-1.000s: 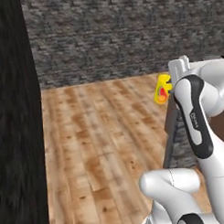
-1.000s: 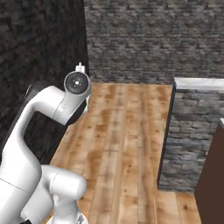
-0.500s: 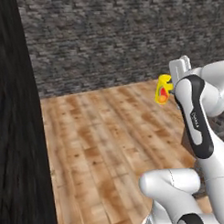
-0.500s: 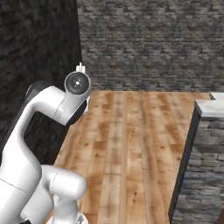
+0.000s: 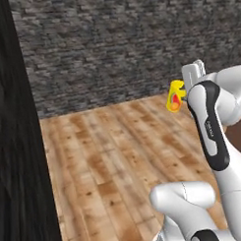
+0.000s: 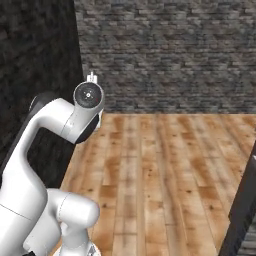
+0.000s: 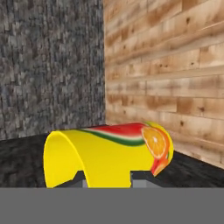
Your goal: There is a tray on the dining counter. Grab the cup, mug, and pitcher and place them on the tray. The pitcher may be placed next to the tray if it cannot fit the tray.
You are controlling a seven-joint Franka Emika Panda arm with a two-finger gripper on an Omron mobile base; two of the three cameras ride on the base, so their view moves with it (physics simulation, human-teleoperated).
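My gripper is shut on the cup, a yellow handleless tumbler with a red-orange fruit mark on its side. It lies sideways between the two fingertips, open mouth to the left. In the left base view the cup hangs in the air at the end of my raised arm, with the gripper closed around it, high above the wooden floor. The tray, the dining counter, the mug and the pitcher are out of view.
A wooden plank floor runs up to a grey stone wall. A black wall stands close on the left. A dark slanted edge cuts into the lower right of the right base view.
The back wall has come nearer in both base views, so the base has moved. The stone-faced block has almost left the right base view. The cup stays in the gripper.
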